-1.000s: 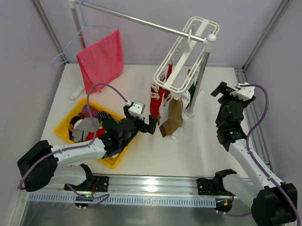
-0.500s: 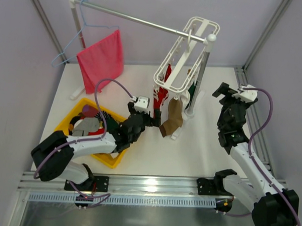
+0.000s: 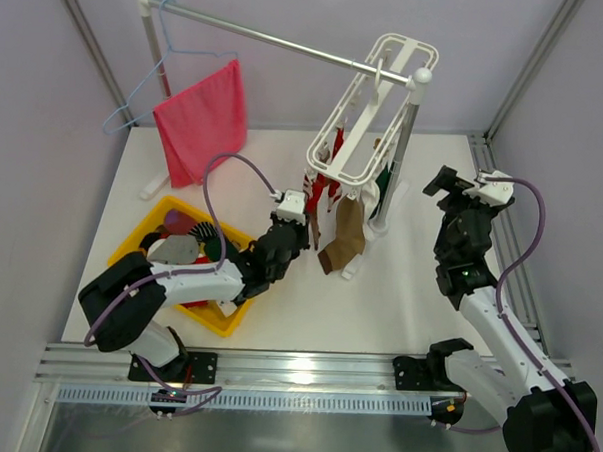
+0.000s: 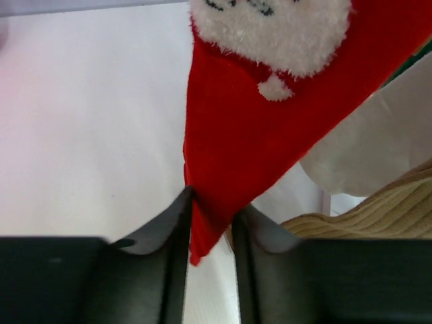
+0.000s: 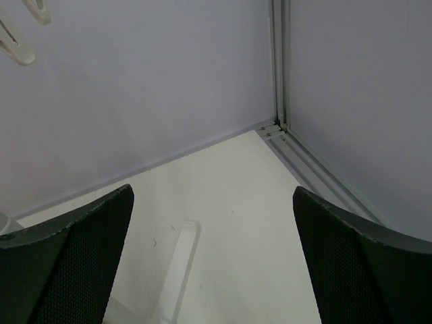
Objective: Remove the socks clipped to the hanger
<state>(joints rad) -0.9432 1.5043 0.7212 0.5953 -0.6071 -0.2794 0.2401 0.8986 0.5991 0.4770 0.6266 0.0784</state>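
Note:
The white hanger (image 3: 371, 119) hangs from the rail, with socks clipped under it: a red sock (image 3: 318, 192) with white fluffy trim, a tan-brown sock (image 3: 346, 233) and a dark green sock (image 3: 386, 180). My left gripper (image 3: 304, 211) reaches up to the red sock. In the left wrist view the red sock's (image 4: 256, 128) pointed lower tip sits pinched between the two fingers of the left gripper (image 4: 209, 223), and the tan sock (image 4: 378, 209) shows at the right. My right gripper (image 3: 464, 183) stands open to the right of the rack; the right gripper (image 5: 212, 250) has nothing between its fingers.
A yellow basket (image 3: 131, 241) with dark and red fabric sits at the left under my left arm. A large pink-red cloth (image 3: 201, 122) and a light-blue wire hanger (image 3: 137, 89) hang on the rail (image 3: 279, 42). The rack's white foot (image 5: 172, 270) lies below the right gripper.
My left arm has shifted only slightly beside the red sock, and its jaws have narrowed onto the sock's tip. The right arm has barely moved.

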